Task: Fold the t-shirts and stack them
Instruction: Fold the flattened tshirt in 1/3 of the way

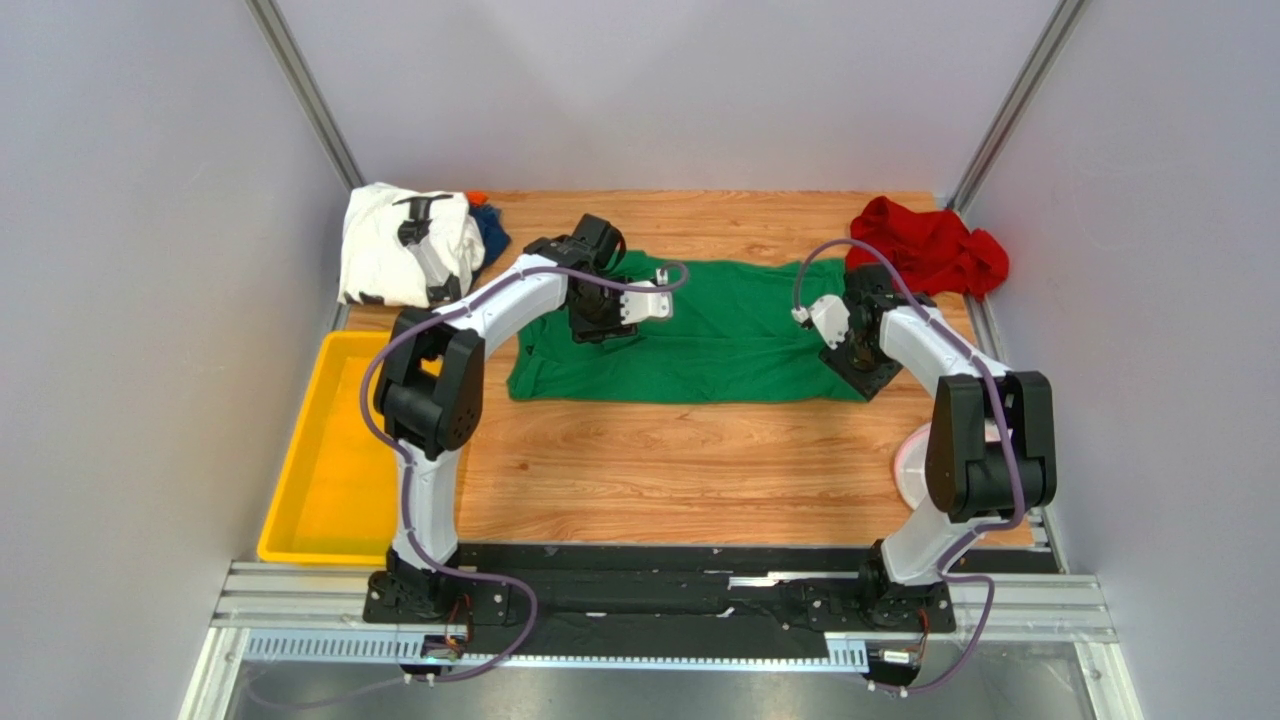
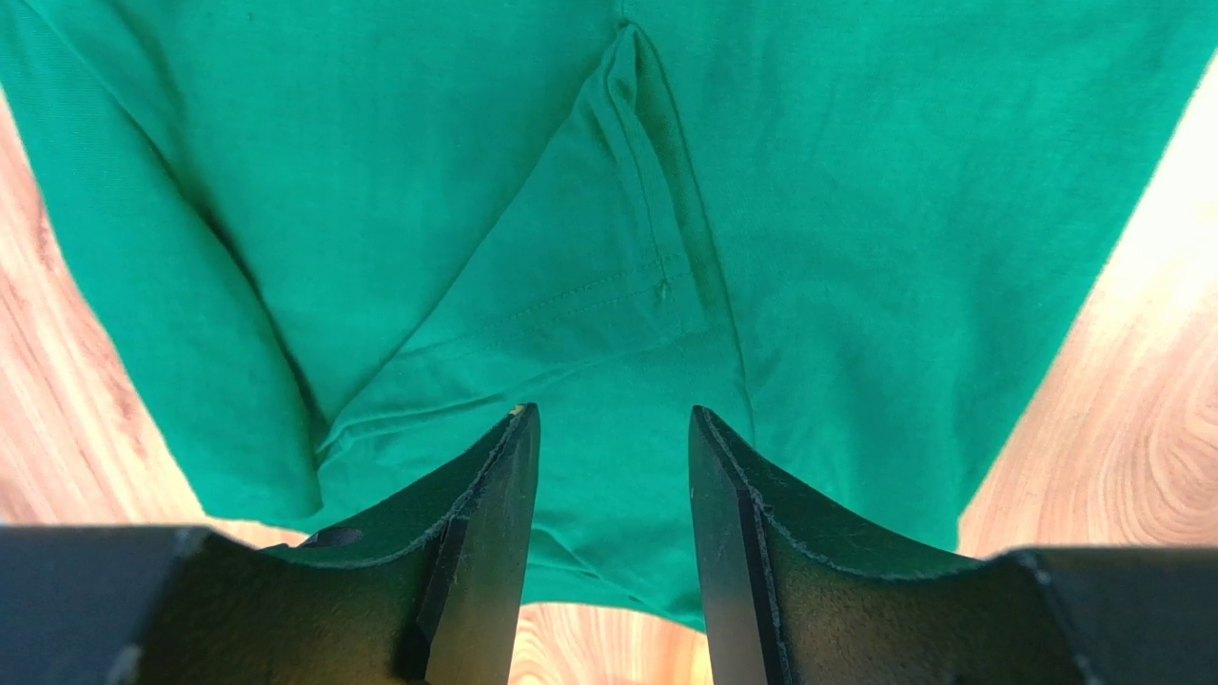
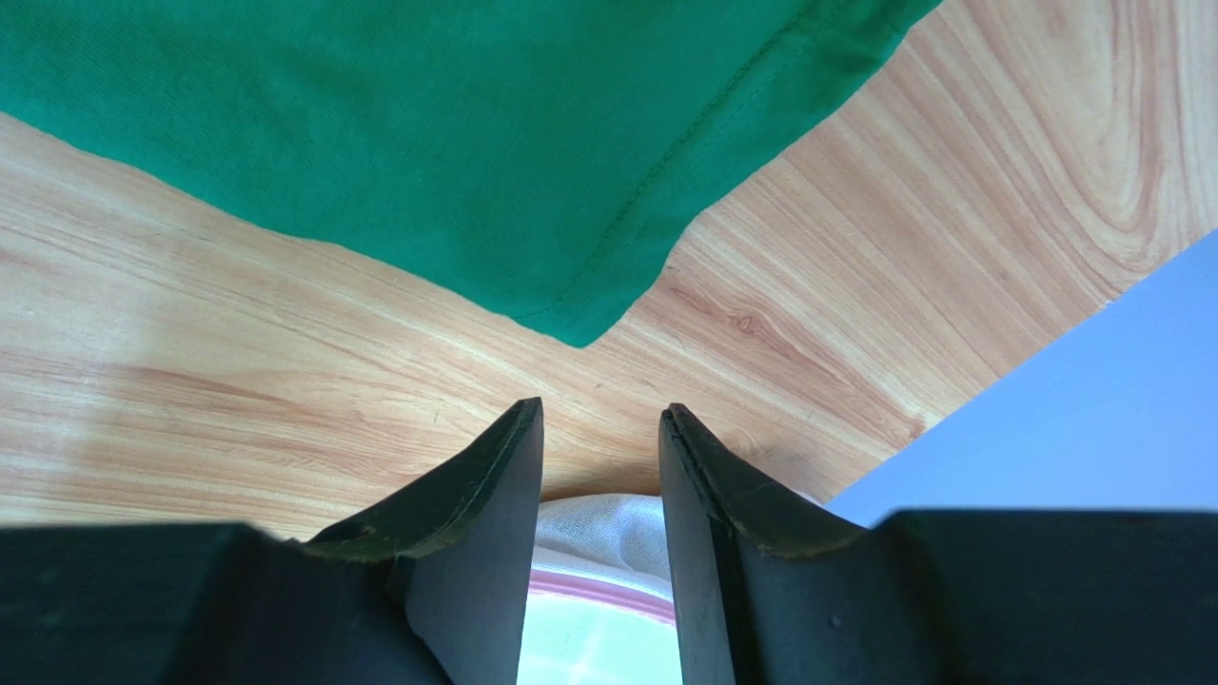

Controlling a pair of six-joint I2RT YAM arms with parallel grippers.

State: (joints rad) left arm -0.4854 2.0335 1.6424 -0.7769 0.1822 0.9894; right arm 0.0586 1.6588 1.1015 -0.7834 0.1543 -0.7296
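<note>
A bright green t-shirt, its sides folded in, lies across the middle of the wooden table. My left gripper hovers over its left part, open, with nothing between the fingers. In the left wrist view the gripper is above a sleeve folded in onto the body. My right gripper stands at the shirt's right edge, open and empty. In the right wrist view the gripper is over bare wood just short of a hem corner. A white printed t-shirt, a dark blue one and a red one lie crumpled at the back.
A yellow plastic tray sits along the table's left edge. A round white-and-pink mesh basket stands at the right edge, partly behind the right arm, and shows between the right fingers. Grey walls enclose the table.
</note>
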